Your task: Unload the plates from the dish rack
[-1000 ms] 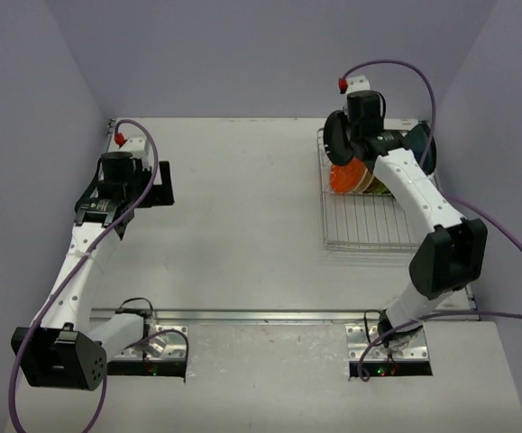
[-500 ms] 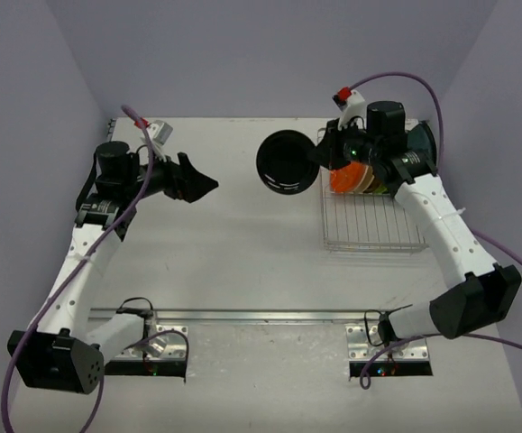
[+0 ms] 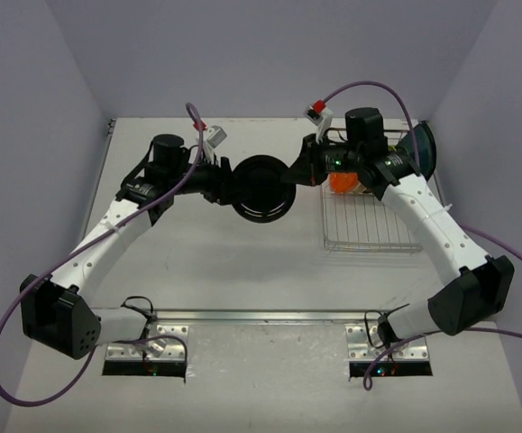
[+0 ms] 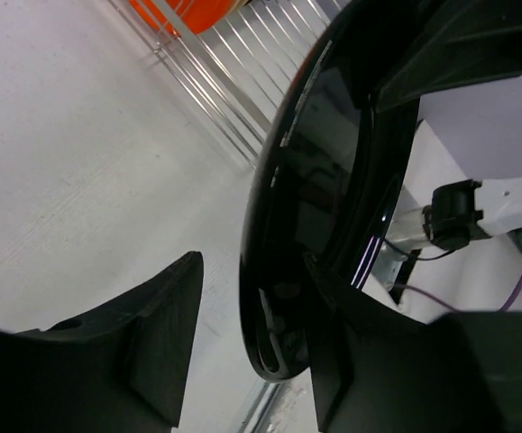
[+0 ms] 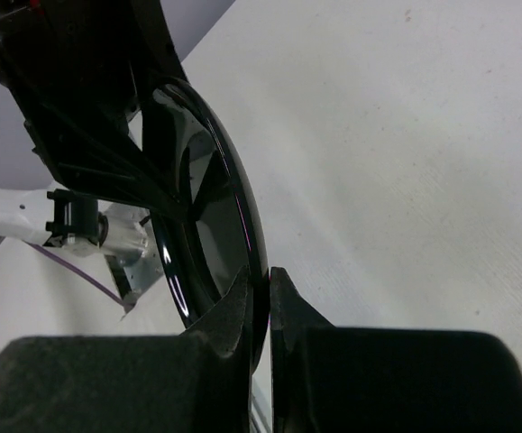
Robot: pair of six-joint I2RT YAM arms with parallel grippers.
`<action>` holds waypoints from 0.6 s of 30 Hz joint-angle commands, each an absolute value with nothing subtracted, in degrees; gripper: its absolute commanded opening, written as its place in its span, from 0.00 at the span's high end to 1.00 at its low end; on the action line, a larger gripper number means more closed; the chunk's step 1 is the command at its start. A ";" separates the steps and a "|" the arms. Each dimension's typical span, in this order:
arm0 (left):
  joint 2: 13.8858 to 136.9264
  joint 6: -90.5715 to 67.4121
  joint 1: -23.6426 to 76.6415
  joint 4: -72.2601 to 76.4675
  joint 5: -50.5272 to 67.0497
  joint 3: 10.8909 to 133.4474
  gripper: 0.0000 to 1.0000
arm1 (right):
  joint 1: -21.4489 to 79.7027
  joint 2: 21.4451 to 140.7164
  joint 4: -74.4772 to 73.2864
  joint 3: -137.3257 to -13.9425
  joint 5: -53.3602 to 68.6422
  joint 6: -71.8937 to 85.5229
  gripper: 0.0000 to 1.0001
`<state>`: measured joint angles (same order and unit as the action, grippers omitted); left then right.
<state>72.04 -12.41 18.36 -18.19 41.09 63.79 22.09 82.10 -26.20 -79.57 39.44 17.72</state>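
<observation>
Right fingers (image 5: 227, 316) astride black plate (image 5: 199, 221) rim

The top external camera looked steeply down from above and behind the arms, far enough back to hold the whole table (image 3: 197, 262), with the dish rack (image 3: 369, 225) in the upper right of its frame. The left wrist camera sat close behind the left tool (image 4: 261, 298), facing along its fingers across the table toward rack wires at the top of its frame. The right wrist camera sat just as close behind the right tool (image 5: 259, 278), facing the opposite way over bare table. All three views shared the black plate (image 3: 262, 187), mid-frame from above, large and nearly edge-on in both wrist views. Each wrist view also caught the other arm beyond it.
</observation>
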 commanded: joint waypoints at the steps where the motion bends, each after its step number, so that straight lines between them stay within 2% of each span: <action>1: 72.18 -11.79 18.62 -17.33 35.46 65.79 0.71 | 22.32 82.62 -23.54 -80.74 40.52 18.72 1.00; 3: 72.19 -13.06 17.22 -16.80 34.72 65.43 0.93 | 22.39 82.62 -23.95 -80.38 36.60 18.66 0.95; 4: 72.32 -13.82 16.24 -16.47 35.08 65.23 1.00 | 22.38 82.62 -24.19 -80.17 34.28 18.63 0.88; 5: 72.55 -14.47 14.37 -16.00 35.86 65.09 1.00 | 22.32 82.65 -24.48 -79.90 31.21 18.63 0.75; 6: 73.18 -15.22 11.60 -15.36 36.84 65.11 1.00 | 22.29 82.70 -24.73 -79.53 27.40 18.65 0.56; 7: 74.34 -16.29 9.27 -14.78 38.38 65.30 1.00 | 22.19 82.70 -24.83 -79.24 24.73 18.70 0.29; 8: 75.79 -16.99 6.51 -14.29 39.06 65.85 1.00 | 22.03 82.64 -24.87 -78.80 22.24 18.72 0.12; 9: 77.49 -17.40 3.39 -13.89 39.02 66.69 1.00 | 21.80 82.53 -24.87 -78.23 19.90 18.72 0.05; 12: 83.94 -17.46 -6.56 -13.86 38.81 70.72 1.00 | 20.61 82.47 -24.96 -77.38 16.88 18.75 0.03; 18: 103.99 -18.89 -15.80 -14.80 38.47 83.32 1.00 | 17.79 83.26 -25.14 -75.86 15.64 19.28 0.02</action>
<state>95.14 -17.36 -12.31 -16.13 38.63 75.28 19.38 83.66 -26.23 -76.37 18.78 18.42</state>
